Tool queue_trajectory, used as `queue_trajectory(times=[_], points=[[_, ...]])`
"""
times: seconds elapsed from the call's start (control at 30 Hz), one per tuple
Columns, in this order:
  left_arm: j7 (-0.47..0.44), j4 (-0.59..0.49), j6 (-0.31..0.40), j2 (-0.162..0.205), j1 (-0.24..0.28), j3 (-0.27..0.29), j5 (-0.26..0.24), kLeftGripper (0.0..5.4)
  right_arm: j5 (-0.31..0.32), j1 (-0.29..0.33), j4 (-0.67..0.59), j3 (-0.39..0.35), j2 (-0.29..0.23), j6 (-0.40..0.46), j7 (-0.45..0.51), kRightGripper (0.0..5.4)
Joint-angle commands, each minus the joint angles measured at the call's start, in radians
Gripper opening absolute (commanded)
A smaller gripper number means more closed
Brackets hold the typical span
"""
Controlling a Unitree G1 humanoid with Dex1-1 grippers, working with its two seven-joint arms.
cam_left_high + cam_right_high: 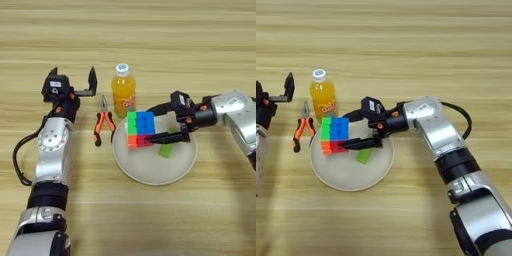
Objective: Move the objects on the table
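Note:
A multicoloured puzzle cube point(139, 127) is over the left part of a round cream plate point(150, 179). My right gripper point(151, 125) reaches in from the right, one black finger along the cube's top right edge and the other across its lower right, shut on it. A small orange-juice bottle point(123, 95) with a white cap stands upright on the wooden table point(150, 40) just behind the plate. My left gripper point(73, 76) is held left of the bottle, fingers spread wide and open, with nothing between them.
Orange-handled pliers point(103, 122) lie between the left arm and the plate. A flat green block point(167, 150) rests on the plate under the right gripper's lower finger. A black cable point(19, 160) loops beside the left arm.

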Motion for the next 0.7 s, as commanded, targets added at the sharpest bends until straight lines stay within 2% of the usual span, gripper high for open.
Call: queue_trajectory(times=[0.03,0.37,0.7], points=[[-0.011,0.005,-0.006,0.003,-0.002,-0.001,-0.015,5.4,0.043,0.026,-0.11,-0.028,-0.051,0.043,0.002,3.32],[-0.02,0.018,-0.014,0.004,-0.009,0.002,-0.015,5.4,0.117,0.088,-0.293,-0.082,-0.159,0.108,-0.013,3.32],[-0.028,0.002,-0.031,0.018,-0.011,0.003,-0.015,5.4,0.146,0.122,-0.337,-0.1,-0.215,0.122,-0.026,3.32]])
